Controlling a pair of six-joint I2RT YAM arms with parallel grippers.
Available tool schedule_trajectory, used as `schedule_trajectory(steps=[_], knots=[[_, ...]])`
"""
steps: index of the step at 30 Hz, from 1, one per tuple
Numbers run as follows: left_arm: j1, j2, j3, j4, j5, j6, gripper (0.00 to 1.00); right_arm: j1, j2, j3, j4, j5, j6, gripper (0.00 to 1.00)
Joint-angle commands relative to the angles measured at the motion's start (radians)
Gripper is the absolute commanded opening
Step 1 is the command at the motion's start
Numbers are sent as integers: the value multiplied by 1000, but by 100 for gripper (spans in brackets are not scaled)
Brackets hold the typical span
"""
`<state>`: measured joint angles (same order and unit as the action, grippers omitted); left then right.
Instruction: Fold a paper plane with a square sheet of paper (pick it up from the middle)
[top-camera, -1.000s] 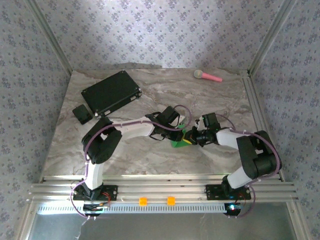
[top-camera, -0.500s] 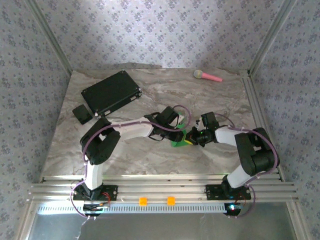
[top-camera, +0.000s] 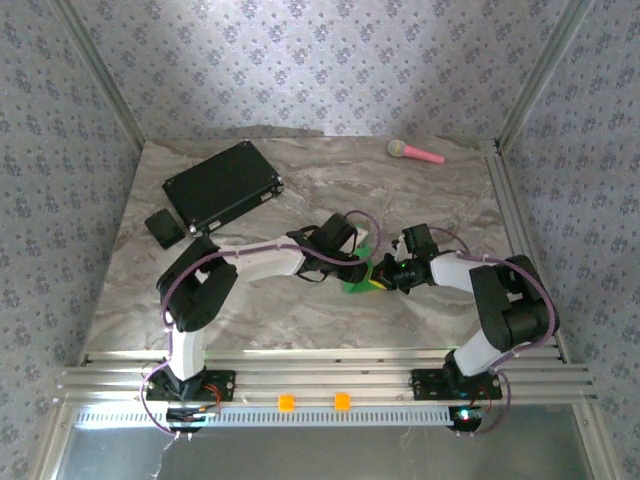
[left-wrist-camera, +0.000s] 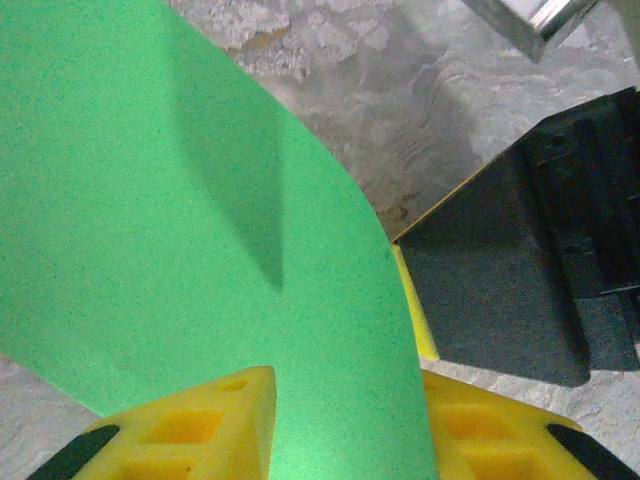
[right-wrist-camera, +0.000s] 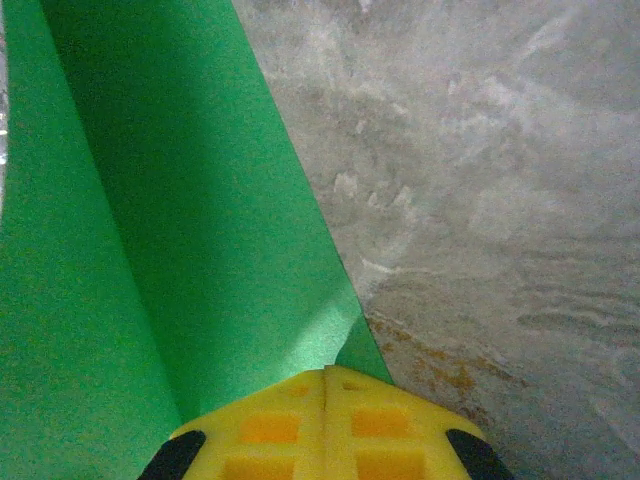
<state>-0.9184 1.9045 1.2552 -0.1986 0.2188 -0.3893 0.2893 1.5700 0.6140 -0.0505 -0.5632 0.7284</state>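
Observation:
The green sheet of paper (top-camera: 353, 287) is folded, with creases, and lies at mid-table between my two grippers. My left gripper (top-camera: 363, 268) reaches it from the left. In the left wrist view its yellow fingers (left-wrist-camera: 205, 415) stand apart, and the paper (left-wrist-camera: 200, 220) passes through the wide gap without being pinched, so the left gripper (left-wrist-camera: 345, 385) is open. My right gripper (top-camera: 386, 280) comes from the right. In the right wrist view its jaws are pressed together, and the right gripper (right-wrist-camera: 327, 372) is shut on the paper's edge (right-wrist-camera: 200, 210). The paper lifts into a crease there.
A black rectangular case (top-camera: 222, 183) lies at the back left, with a small black box (top-camera: 164, 228) beside it. A pink-handled microphone-like toy (top-camera: 415, 152) rests at the back right. The marble table (top-camera: 300, 320) is bounded by aluminium rails (top-camera: 510, 215).
My left gripper's jaws have opened off the green paper. The right gripper stays shut on the paper, its arm shifted slightly left.

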Motion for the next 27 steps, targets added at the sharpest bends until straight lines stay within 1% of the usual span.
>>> schedule_trajectory(steps=[1,9,13,16,19,21,23,27], knots=[[-7,-41,6,30,-22,17,34,-10,27,-4,-80,56,-21,2],[-11,-38,8,44,-33,16,33,-15,29,-3,-84,47,-29,2],[-13,-34,14,29,-45,23,30,-18,29,-5,-81,46,-28,3],[-13,-38,9,30,-50,22,25,-19,30,-6,-82,40,-30,3],[-7,-32,9,18,-60,23,17,-23,27,-7,-84,39,-31,3],[2,-28,9,15,-50,22,14,-24,27,-8,-84,37,-33,3],[11,-25,9,8,-41,24,13,-25,25,-7,-84,34,-35,3],[34,-5,16,2,23,27,13,-25,25,-8,-84,34,-35,3]])
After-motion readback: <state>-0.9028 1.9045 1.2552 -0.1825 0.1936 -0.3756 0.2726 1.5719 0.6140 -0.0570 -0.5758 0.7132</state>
